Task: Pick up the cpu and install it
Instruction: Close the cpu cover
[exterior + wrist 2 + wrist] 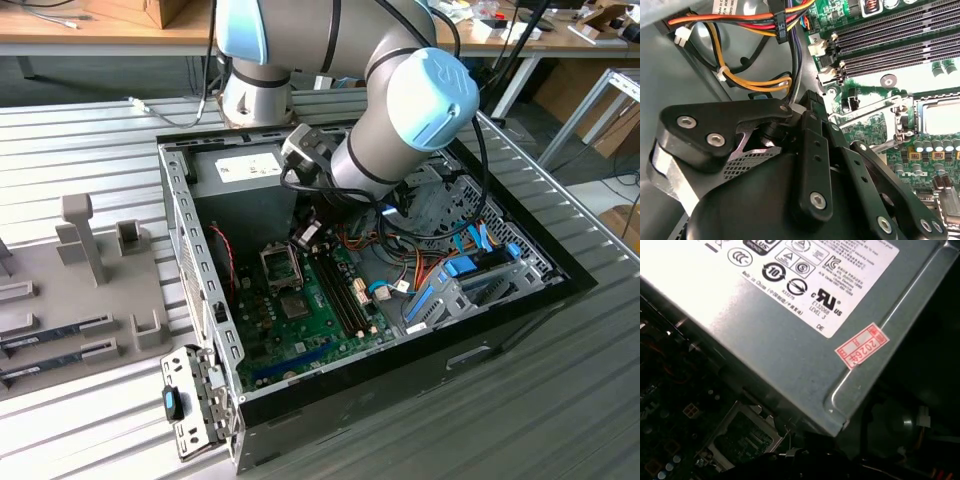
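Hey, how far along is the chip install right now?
Reach done: the grey-and-blue robot arm is inside the open black computer case, near the metal-framed socket. The small square chip is not held; whether it is seated cannot be told, so installation is unconfirmed.

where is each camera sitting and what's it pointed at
Exterior view: off the arm, above and to one side, looking down into the open computer case; the arm reaches in over the motherboard.
Second wrist view: on the arm, inside the case, facing the memory slots and the socket; the gripper body is in front.
First wrist view: on the arm, close to the power supply, the socket frame beyond.
All three views share the CPU socket.
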Motion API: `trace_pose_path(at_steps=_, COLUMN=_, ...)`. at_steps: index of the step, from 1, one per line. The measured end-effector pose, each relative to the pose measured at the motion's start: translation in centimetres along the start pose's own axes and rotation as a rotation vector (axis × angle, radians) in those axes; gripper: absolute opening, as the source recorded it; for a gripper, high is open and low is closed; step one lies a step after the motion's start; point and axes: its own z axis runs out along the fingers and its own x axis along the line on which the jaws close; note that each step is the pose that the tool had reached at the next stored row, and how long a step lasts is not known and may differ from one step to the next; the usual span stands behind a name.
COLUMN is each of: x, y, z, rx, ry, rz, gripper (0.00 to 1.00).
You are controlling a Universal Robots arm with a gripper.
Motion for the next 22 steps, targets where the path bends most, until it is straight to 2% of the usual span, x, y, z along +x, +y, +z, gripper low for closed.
trace_pose_path(at_steps=7, x=0.34, y=-0.06, z=0.34, rx=-0.0081, ry=-0.0038, rz=-0.007, gripper=0.11)
trace_pose_path(at_steps=13, x=0.59, y=-0.31, z=0.58, rx=-0.0088, ry=-0.0035, rz=-0.009, gripper=0.11)
trace_pose_path(at_steps=22, x=1.17, y=-0.26, z=0.83, rx=-0.0101, ry=-0.004, rz=-0.011, gripper=0.11)
